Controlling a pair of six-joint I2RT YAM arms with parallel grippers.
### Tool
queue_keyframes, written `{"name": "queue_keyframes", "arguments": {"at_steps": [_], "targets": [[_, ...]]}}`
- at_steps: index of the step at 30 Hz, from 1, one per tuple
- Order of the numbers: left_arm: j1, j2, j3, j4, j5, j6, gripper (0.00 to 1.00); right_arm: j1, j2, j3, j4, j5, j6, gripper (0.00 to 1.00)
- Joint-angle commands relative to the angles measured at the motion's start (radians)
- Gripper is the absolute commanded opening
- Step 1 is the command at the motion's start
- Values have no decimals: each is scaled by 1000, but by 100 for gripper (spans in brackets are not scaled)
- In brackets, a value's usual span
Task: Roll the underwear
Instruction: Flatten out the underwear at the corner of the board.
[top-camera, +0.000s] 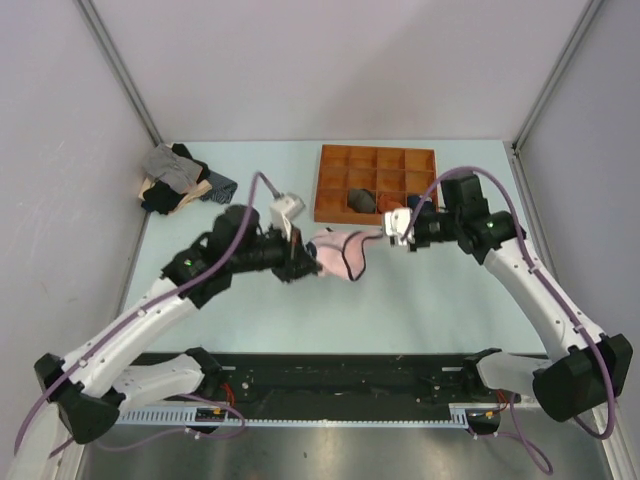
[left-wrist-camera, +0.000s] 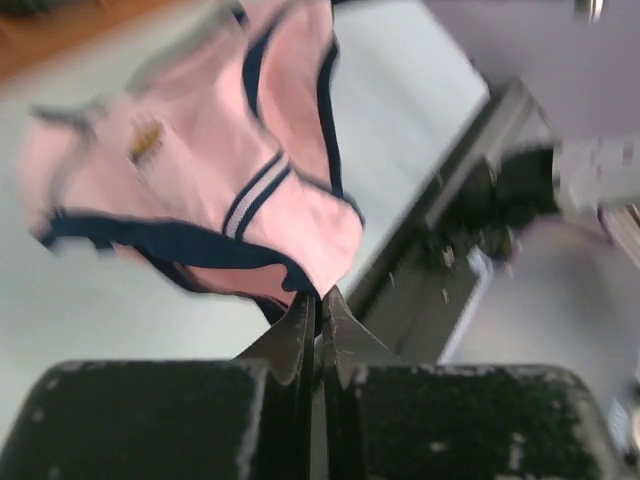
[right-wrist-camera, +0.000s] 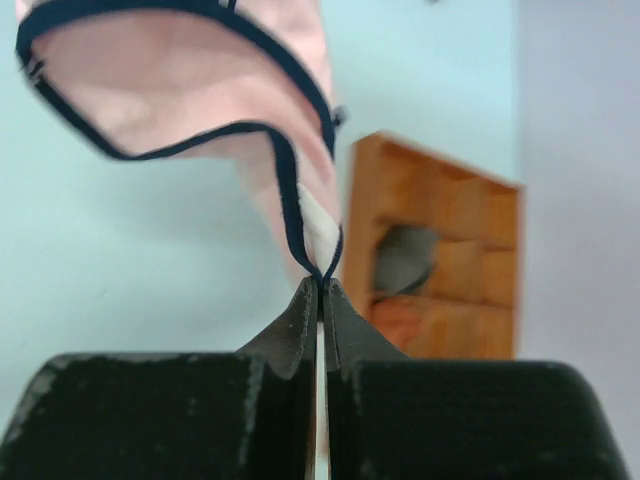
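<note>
We hold the underwear (top-camera: 338, 254) in the air over the middle of the table (top-camera: 400, 300), just near of the tray (top-camera: 326, 190). Our left gripper (left-wrist-camera: 318, 300) is clamped on its left end and our right gripper (right-wrist-camera: 320, 285) pinches the navy edging at its right end, so the cloth sags between them, long axis left to right. Neither arm is nearer; we judge that laying it flat comes next, both lowering together.

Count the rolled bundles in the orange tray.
3: a dark grey bundle, an orange bundle and a navy bundle in adjoining compartments of the tray; the right claw may hide others.
</note>
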Motion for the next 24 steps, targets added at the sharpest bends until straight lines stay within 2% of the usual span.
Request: {"name": "queue_keyframes", "arguments": {"at_steps": [1, 2, 3, 4, 6, 7, 9, 10, 11, 12, 14, 16, 17, 18, 20, 21, 24], "targets": [[-110, 58, -406, 104, 180, -170, 6, -16, 5, -252, -288, 27, -312, 2], [-144, 81, -472, 255, 190, -210, 12, -13, 8, -362, -291, 55, -329, 3], [-212, 110, -529, 337, 218, -247, 16, -16, 13, -407, -286, 81, -366, 3], [-243, 188, -607, 407, 223, -323, 25, -25, 16, -454, -277, 125, -369, 6], [-321, 254, -634, 560, 262, -374, 33, -34, 19, -525, -282, 184, -365, 16], [-337, 270, -622, 578, 260, -379, 44, -51, 19, -525, -297, 181, -366, 18], [-348, 243, -591, 522, 244, -341, 54, -131, -13, -505, -350, 152, -380, 22], [-345, 218, -544, 459, 199, -314, 64, -149, -28, -495, -366, 135, -378, 28], [-337, 191, -518, 343, 174, -285, 67, -169, -48, -481, -375, 129, -366, 31], [-304, 136, -493, 291, 149, -231, 68, -175, -53, -470, -377, 108, -349, 35], [-239, 89, -447, 191, 115, -191, 70, -172, -45, -436, -359, 78, -276, 37], [-112, 51, -432, 167, 109, -143, 73, -174, -3, -388, -296, 20, -187, 38], [-68, 51, -425, 164, 117, -126, 74, -174, 20, -369, -265, 6, -73, 39], [9, 72, -416, 166, 118, -91, 74, -171, 65, -348, -187, -3, 3, 39], [61, 112, -373, 189, 109, -60, 78, -169, 120, -294, -94, 3, 214, 40], [94, 147, -350, 199, 109, -28, 79, -168, 149, -278, -29, 8, 264, 40], [112, 326, -228, 229, 94, 33, 80, -163, 290, -203, 29, 17, 414, 41]]}}
